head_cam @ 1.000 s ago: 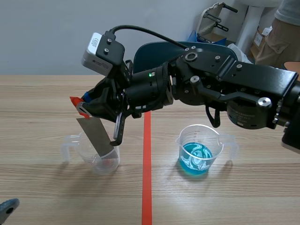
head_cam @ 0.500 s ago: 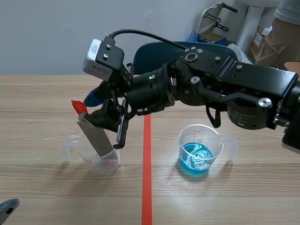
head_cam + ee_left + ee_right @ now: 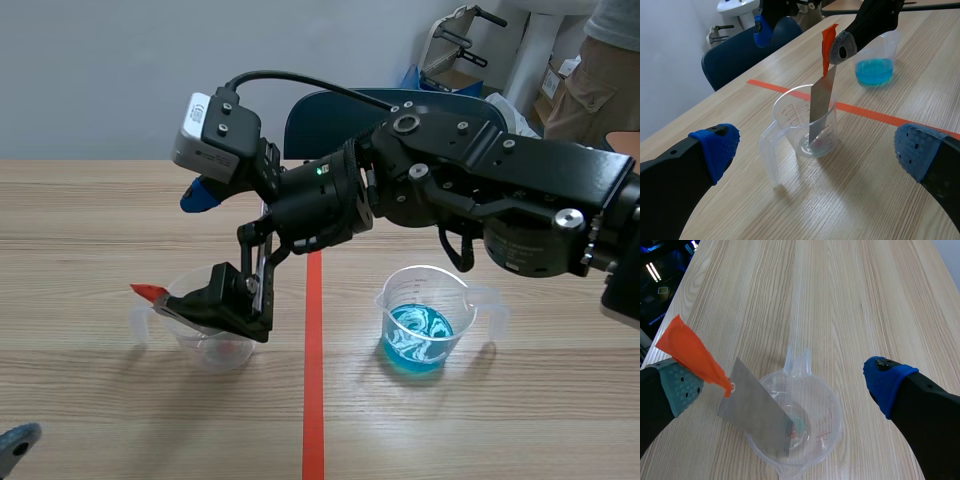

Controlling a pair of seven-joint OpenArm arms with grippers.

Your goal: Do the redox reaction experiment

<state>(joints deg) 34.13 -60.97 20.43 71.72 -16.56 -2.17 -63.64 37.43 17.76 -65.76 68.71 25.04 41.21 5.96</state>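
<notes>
Now the right gripper (image 3: 216, 250) hangs over the clear beaker (image 3: 832, 407) with its fingers spread wide, gripping nothing. A grey metal sheet (image 3: 757, 412) stands tilted inside this beaker, and its orange tag (image 3: 690, 355) touches one finger pad (image 3: 680, 385). The left gripper (image 3: 816, 150) is also wide open and empty, just before the same beaker. The beaker with blue liquid (image 3: 420, 325) stands well apart.

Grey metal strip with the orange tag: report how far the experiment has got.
Done: the grey metal strip with the orange tag leans inside the clear plastic measuring cup. In hand: nothing; the right gripper is open around the strip, and the left gripper is open too. Left: the blue liquid sits unpoured in the second clear cup.
</notes>
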